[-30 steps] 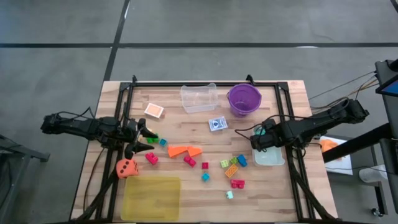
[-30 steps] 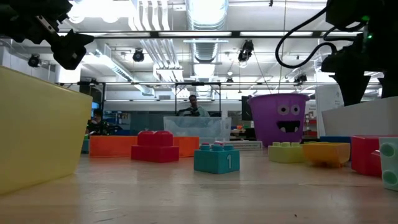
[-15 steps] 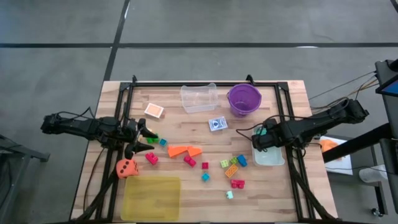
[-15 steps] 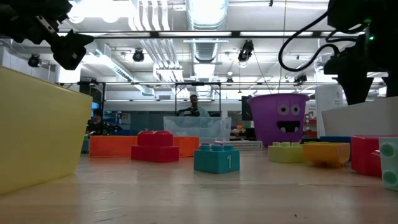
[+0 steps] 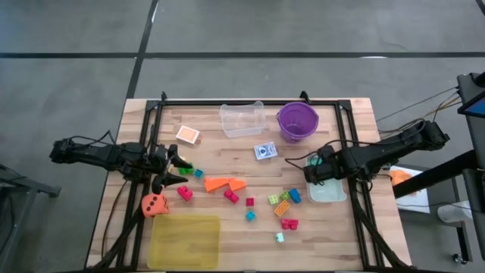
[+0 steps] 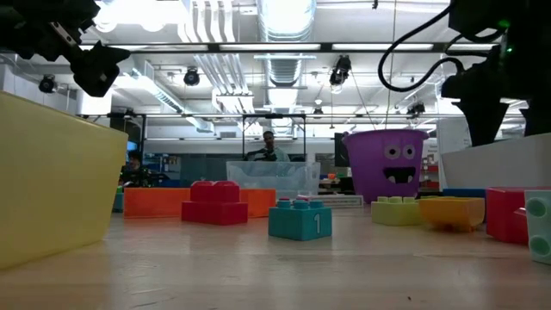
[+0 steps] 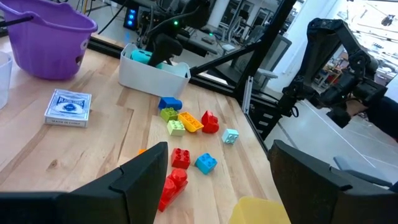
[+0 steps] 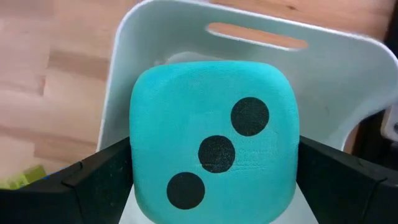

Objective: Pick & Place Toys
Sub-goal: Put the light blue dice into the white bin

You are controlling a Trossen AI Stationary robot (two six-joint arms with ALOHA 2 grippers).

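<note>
My right gripper [image 5: 317,171] points down over the white bin [image 5: 329,189] at the table's right and is shut on a teal die [image 8: 214,143], whose three-dot face shows in the wrist view. My left gripper [image 5: 176,171] hovers open at the table's left, nothing between its fingers, near a small green brick [image 5: 186,171]. An orange die [image 5: 154,205], orange wedges [image 5: 225,183], pink and red bricks [image 5: 184,192] and a cluster of small bricks [image 5: 284,201] lie on the table. A blue card pack [image 5: 265,151] and an orange one [image 5: 188,135] lie farther back. My right gripper pinches the teal die by two opposite sides [image 8: 138,168], one finger [image 8: 93,180] on each. The fingers come from above, pointing steeply down. The die fills the whole gap and sits over the white bin's hollow [image 8: 155,37]; whether it rests on the bin's floor, I cannot tell.
A clear tub [image 5: 242,119] and a purple bucket [image 5: 297,121] stand at the table's far edge. A deep yellow bin stands at the near left. A black frame [image 5: 250,102] runs around the table. Bare wood shows in the middle and at the near right.
</note>
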